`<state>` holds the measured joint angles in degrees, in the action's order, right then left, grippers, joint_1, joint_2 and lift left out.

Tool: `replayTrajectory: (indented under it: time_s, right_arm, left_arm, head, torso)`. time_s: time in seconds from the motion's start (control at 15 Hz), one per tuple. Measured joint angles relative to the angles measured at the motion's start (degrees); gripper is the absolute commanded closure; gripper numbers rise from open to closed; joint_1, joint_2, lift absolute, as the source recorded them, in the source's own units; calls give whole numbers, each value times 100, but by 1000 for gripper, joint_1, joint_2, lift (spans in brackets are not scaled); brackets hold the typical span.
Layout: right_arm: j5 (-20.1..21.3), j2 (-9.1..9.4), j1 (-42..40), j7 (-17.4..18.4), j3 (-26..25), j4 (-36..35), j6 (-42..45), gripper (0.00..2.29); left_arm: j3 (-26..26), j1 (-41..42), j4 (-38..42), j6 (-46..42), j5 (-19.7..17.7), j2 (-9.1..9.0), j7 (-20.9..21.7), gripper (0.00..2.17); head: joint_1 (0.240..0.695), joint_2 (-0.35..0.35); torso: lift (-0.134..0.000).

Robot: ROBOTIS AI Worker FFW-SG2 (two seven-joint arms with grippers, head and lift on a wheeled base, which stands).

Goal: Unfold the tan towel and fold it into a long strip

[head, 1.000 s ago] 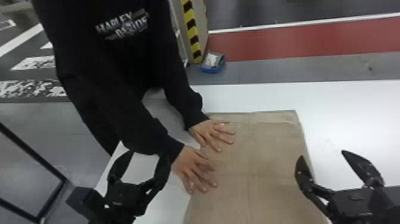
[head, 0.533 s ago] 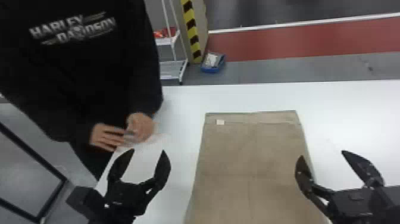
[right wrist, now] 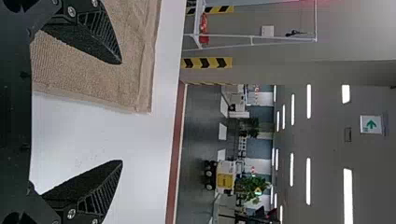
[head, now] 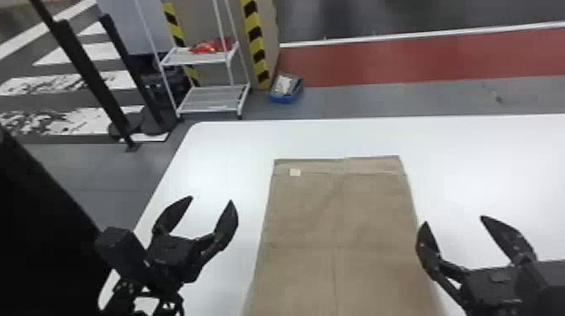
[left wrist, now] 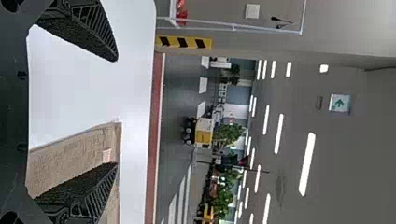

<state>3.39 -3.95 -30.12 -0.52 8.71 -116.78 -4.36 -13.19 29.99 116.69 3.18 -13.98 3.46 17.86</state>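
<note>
The tan towel point(head: 336, 218) lies flat on the white table, running from its straight far edge down past the bottom of the head view, with a small pale tag near its far left corner. My left gripper point(head: 212, 197) is open left of the towel, holding nothing. On the other side, my right gripper point(head: 454, 218) stands open by the towel's right edge, also holding nothing. In the left wrist view, the left gripper point(left wrist: 116, 112) has the towel point(left wrist: 70, 158) beyond one finger. The right wrist view has the right gripper point(right wrist: 122, 112) with the towel point(right wrist: 93, 88) partly behind one finger.
The white table point(head: 483, 168) extends around the towel, its far edge crossing the head view. Beyond it on the floor stand a white shelf rack point(head: 210, 98) and a blue bin point(head: 286, 90). A person's dark sleeve or clothing fills the left edge.
The person's hands were on the towel a second ago, then lifted off; the person has now moved away to the left. The towel looks unmoved on the table, but both grippers have moved slightly.
</note>
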Motion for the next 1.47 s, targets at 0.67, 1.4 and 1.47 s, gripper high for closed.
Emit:
replayTrajectory:
  time_s: [0.67,1.4,1.47]
  right_arm:
    - [-14,19,-38,0,-193,77,-17,127]
    - [-13,69,-31,0,-238,235,21,127]
    - [-13,70,-29,0,-238,241,20,127]
  left_arm:
    - [-311,-2466,-652,3090,1039,532,3093,198]
    - [875,-4484,-2894,3290,1961,1027,4050,198]
    - [907,-4664,-3258,3083,1988,1015,4063,198]
  head:
    - [695,105]
    - [695,48]
    - [695,47]
  torso:
    - [-123]
    - [-123]
    - [-123]
